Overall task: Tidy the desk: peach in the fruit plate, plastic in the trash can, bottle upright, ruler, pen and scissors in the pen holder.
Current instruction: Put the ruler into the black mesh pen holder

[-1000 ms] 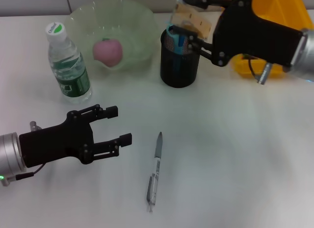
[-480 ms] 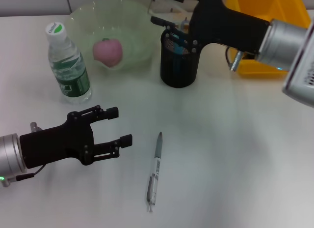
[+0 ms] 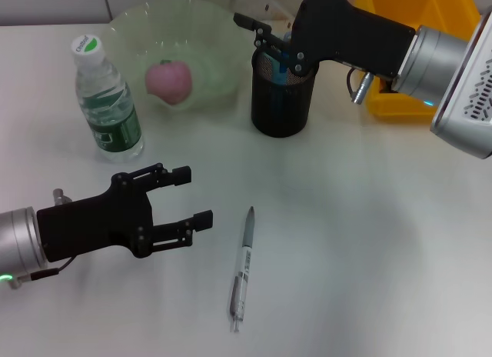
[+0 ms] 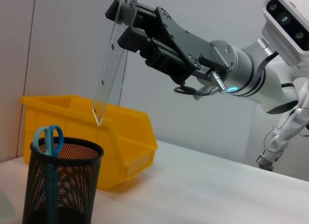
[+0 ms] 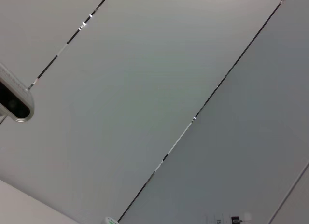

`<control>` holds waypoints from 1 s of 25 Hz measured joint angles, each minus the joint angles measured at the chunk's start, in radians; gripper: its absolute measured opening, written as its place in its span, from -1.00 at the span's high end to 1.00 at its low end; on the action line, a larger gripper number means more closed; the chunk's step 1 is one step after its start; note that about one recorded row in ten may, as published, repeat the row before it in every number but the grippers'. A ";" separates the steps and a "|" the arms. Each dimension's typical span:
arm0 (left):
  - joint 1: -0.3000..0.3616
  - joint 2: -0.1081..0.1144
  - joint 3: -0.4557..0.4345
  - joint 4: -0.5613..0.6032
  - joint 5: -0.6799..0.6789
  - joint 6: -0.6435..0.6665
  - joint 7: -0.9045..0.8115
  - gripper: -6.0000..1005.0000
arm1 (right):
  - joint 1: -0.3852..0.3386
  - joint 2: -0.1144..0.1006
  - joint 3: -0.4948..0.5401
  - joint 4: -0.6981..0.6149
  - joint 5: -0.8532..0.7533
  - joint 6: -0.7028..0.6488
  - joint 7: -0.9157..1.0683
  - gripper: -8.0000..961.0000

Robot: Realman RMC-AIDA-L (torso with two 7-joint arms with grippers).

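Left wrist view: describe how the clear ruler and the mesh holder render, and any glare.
Left wrist view: sharp, evenly lit; the ruler is see-through with markings visible, the pen holder mesh shows the scissors through it; no glare. Head view: soft shadows only.

I counted one peach (image 3: 169,81) in one fruit plate (image 3: 223,26), and one bottle (image 3: 108,101). There was one pen holder (image 3: 281,103) with one pair of scissors (image 4: 49,151) in it, one ruler (image 4: 110,64), and one pen (image 3: 243,267) on the desk (image 3: 369,234). One yellow bin (image 4: 125,142) sat behind. Of my own grippers I counted two: left gripper (image 3: 178,197) and right gripper (image 4: 126,15).
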 joint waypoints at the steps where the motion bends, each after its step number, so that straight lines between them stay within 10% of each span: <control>1: -0.001 0.000 -0.001 0.000 0.000 0.000 0.001 -0.59 | 0.000 0.000 0.000 0.000 0.001 0.001 0.000 0.20; 25: -0.013 0.000 -0.015 -0.012 -0.010 -0.003 0.010 -0.59 | -0.006 -0.003 0.005 -0.019 0.002 -0.003 0.006 0.20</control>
